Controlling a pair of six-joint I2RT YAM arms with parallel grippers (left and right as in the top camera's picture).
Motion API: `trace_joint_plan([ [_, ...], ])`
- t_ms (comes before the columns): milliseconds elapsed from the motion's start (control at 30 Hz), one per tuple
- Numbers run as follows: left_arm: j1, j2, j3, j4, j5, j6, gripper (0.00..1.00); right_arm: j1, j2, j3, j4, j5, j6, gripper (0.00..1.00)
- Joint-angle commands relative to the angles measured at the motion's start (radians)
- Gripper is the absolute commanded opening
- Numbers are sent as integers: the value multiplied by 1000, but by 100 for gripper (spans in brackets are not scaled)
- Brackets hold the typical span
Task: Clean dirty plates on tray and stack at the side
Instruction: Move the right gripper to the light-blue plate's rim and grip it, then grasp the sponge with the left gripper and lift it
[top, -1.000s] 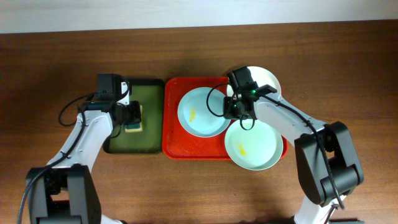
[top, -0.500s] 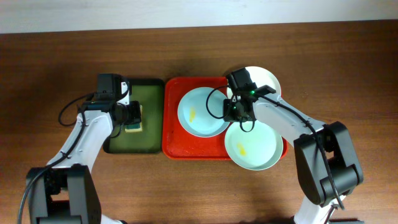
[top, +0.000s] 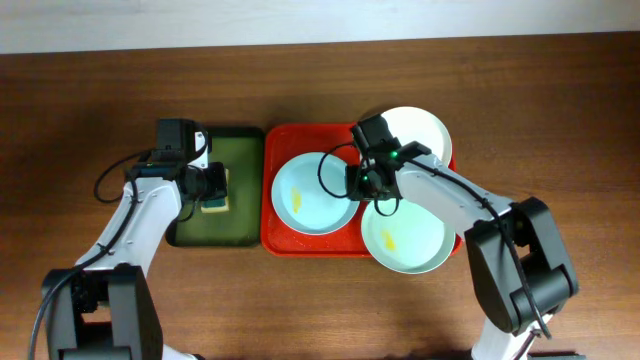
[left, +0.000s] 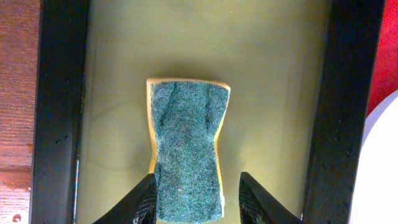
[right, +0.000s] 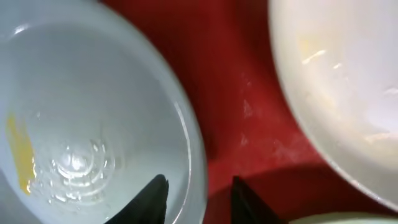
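Observation:
Three plates lie on the red tray (top: 275, 238): a pale blue plate (top: 310, 195) at the left, a white plate (top: 418, 130) at the back right and a pale green plate (top: 405, 238) at the front right. The blue and green ones show yellow smears. My right gripper (top: 362, 183) is open astride the blue plate's (right: 93, 124) right rim, one finger inside and one over the tray (right: 236, 81). The white plate (right: 348, 93) lies just right of it. My left gripper (left: 198, 177) is open astride a green-topped sponge (left: 186, 146), whose left edge meets the left finger.
The sponge (top: 214, 197) lies in a narrow dark green tray (top: 215, 225) left of the red tray. The green plate overhangs the red tray's front right corner. Bare wooden table (top: 560, 120) surrounds both trays.
The blue plate has slid left and toward the front of the tray with my right gripper. That gripper's jaws, shut on the rim before, now stand open. The left arm has not moved.

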Motion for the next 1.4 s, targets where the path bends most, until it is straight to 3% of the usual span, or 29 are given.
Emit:
trace_joint_plan([
  [0,0,6,8,2,0,2,40,-13,10,-3,4,2,-5,19],
  [500,0,6,8,2,0,2,41,3,10,-44,67,39,-50,11],
  [567,0,6,8,2,0,2,41,3,10,-51,66,40,-50,4],
  [867,-27,13,8,2,17,51,41,0,10,-55,67,82,-46,4],
  [1100,-41,92,8,31,-124,2,41,0,10,-55,63,82,-46,4],
  [1300,-41,160,8,58,-113,-6,38,0,10,-55,58,82,-46,4],
  [1333,-42,160,8,59,-112,-6,24,0,10,-55,55,82,-47,4],
  [1367,-42,160,8,62,-112,-6,24,0,10,-55,55,82,-47,4],
])
